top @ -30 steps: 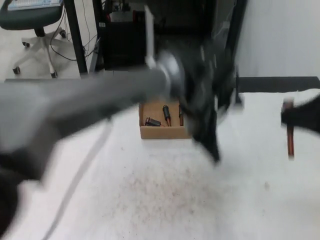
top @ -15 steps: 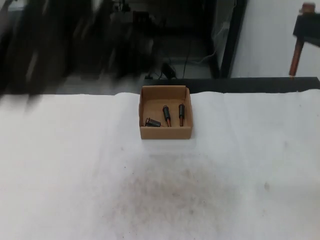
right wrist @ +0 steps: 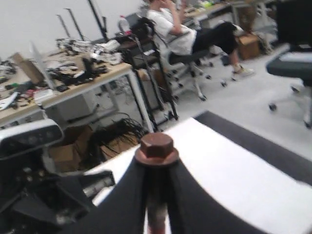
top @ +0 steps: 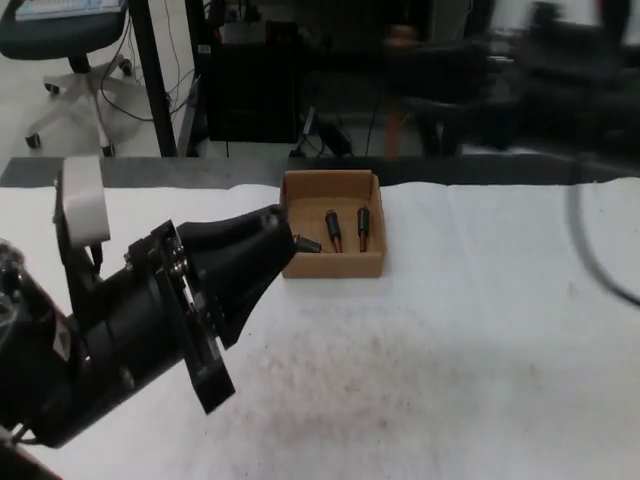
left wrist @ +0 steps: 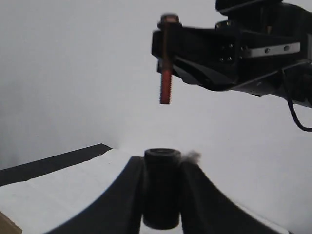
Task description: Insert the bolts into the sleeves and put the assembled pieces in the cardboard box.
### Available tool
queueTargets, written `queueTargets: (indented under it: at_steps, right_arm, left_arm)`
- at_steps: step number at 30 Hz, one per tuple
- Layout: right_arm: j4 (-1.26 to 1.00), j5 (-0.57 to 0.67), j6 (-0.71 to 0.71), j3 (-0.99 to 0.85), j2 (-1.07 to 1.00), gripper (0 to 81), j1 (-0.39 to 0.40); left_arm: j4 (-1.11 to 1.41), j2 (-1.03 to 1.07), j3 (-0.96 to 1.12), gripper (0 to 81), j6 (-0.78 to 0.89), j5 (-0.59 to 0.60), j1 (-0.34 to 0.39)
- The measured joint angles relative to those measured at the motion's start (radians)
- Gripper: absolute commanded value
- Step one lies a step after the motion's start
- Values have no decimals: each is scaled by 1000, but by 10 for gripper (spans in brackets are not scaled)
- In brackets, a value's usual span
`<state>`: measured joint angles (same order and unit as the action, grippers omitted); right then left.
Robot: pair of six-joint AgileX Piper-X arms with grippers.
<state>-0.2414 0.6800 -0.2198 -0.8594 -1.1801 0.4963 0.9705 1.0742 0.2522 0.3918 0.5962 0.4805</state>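
My left gripper [left wrist: 161, 165] is shut on a black sleeve [left wrist: 161, 190] that stands upright between its fingers. Above the sleeve hangs a copper bolt [left wrist: 165, 73], thread down, held by my right gripper [left wrist: 168, 46]; a gap separates bolt tip and sleeve mouth. In the right wrist view the bolt's hex head [right wrist: 156, 145] sits between the shut fingers of the right gripper [right wrist: 156, 170]. In the high view the left arm [top: 190, 300] is at the lower left, and the blurred right arm [top: 520, 70] holds the bolt [top: 398, 130] beyond the cardboard box [top: 330, 265].
Three assembled pieces [top: 334, 230] lie in the box at the bench's far middle. White cloth [top: 450, 350] covers the bench. Behind it are a dark strip [top: 480, 168], black racks and an office chair [top: 60, 40].
The right arm carried the bolt up from the right edge, then left to behind the box. The left arm swept across the view and now sits at the lower left.
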Motion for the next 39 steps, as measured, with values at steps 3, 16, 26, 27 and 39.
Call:
queueTargets:
  at_steps: [3, 16, 26, 27, 39]
  right_arm:
    - [-169, 0, -4, 0, -74, 9, 88]
    - [-216, 0, -4, 0, -90, 9, 130]
    - [-156, 0, 49, 0, -90, 9, 179]
    - [-133, 0, 59, 0, -90, 9, 179]
    - [-103, -5, 85, 0, -90, 9, 179]
  left_arm:
    - [2, 1, 0, 3, -54, 58, 0]
    - [-20, 1, 0, 3, -123, 59, 0]
    - [-20, 1, 0, 3, -146, -4, 0]
    - [-20, 1, 3, 3, -154, -7, 0]
    - [-52, 4, 36, 3, -161, -7, 0]
